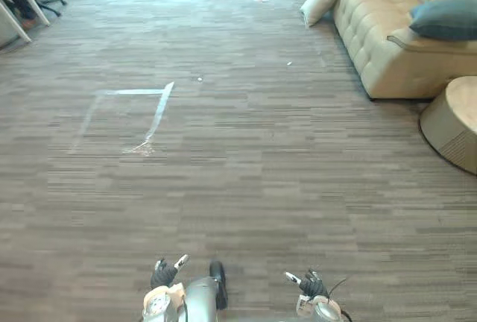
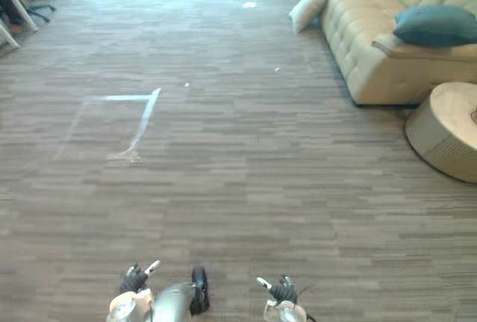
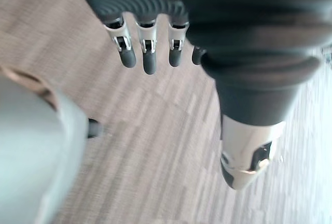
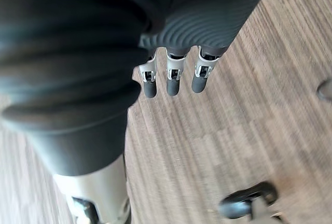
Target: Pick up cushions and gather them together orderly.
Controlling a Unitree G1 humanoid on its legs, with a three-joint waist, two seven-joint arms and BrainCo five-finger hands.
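Cushions are both seen far ahead of the fingers [image 3: 149,60] and off to the right. The cream cushion [image 1: 319,3] is propped on edge on the floor [image 1: 246,188], leaning on the front of the sofa [image 1: 373,39]. The blue-grey cushion [image 1: 447,19] is laid on the sofa's near end. Left hand [image 1: 164,275] and right hand [image 1: 308,285] are hung low over bare floor, fingers loosely straight and close together, nothing held. Risks, as judged: a long approach is needed, and the round pouf [image 1: 456,121] ahead-right could be clipped on the way to the blue-grey one. The cream one could be knocked flat if touched off-centre. Either could sag and slip if only a corner is pinched, since both look soft and plump. The gathering spot cannot be told; the tape outline [image 1: 153,117] ahead-left is only a candidate. Materials: cream cushion is rectangular, smooth and slightly puffed; blue-grey one is flatter, matte cloth. Sofa is beige, button-tufted, leather-like. Pouf is drum-shaped with a ribbed side. Floor is flat with fine grey-brown streaks.
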